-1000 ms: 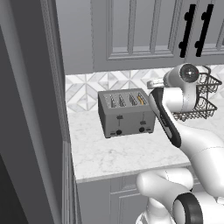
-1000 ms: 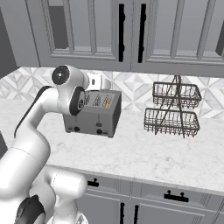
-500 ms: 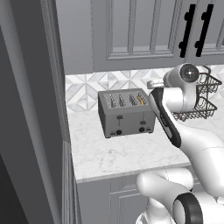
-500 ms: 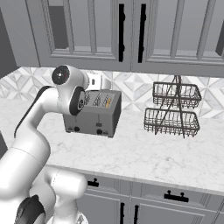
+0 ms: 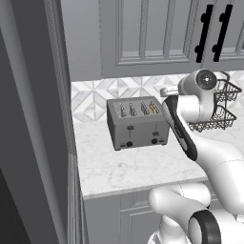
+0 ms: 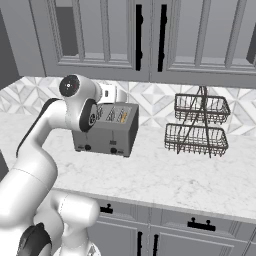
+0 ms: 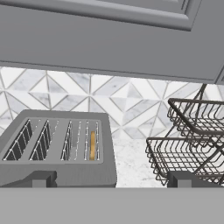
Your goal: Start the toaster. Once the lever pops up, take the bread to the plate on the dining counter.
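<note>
Grey-cabinet kitchen, white marble worktop w/ geometric tile backsplash behind. Toaster sits on worktop near the back wall, close to the tall cabinet side at left; four slots on top, two black levers + two round knobs on the front face. Bread is down in the slot at the toaster's right end, seen as an orange-tan strip in hand view; also visible as a tan sliver in left base view. Two-tier wire basket stands on worktop to the right of the toaster, apart from it. Arm bends up over the worktop, wrist above the toaster's right side. Fingers spread wide, released, nothing between them; hand view looks down over the toaster top and basket, one tip over the toaster's front edge, other tip in front of the basket. Upper cabinets w/ black handles above.
</note>
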